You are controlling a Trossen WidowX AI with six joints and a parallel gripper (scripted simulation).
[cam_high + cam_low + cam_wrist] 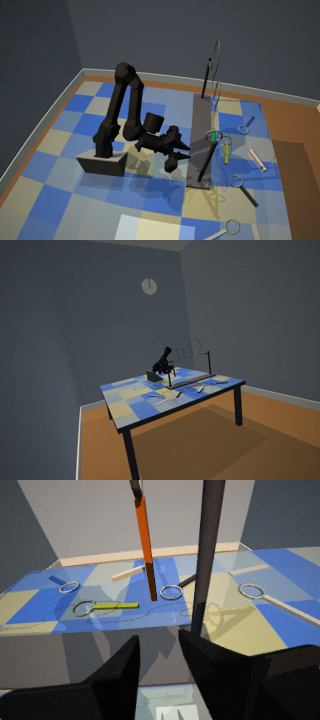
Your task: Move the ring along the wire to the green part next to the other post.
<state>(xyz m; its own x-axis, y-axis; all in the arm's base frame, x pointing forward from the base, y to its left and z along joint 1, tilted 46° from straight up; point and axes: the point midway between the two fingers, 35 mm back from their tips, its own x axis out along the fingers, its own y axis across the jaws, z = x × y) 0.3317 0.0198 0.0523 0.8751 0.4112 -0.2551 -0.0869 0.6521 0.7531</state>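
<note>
The ring [206, 135] hangs around the near green wire part [213, 136] [170, 361], beside the near post [206, 161] [169, 379] [207, 555]. Its orange handle [210, 145] [174, 371] [145, 535] hangs down, nearly upright. My gripper [189, 152] [158, 637] is open and empty, on the robot-base side of the handle and apart from it. In the wrist view the handle is beyond and above the fingertips. The grey wire [195, 338] curves up and down to the far green part [209, 64] [206, 353] at the far post [205, 80] [209, 364].
The dark base board [201, 111] joins both posts. Beyond it lie a yellow-handled ring [226, 155] [116, 606], a blue-handled one [250, 120], a black-handled one [248, 195], a white-handled one [215, 234] and pale bars [257, 160].
</note>
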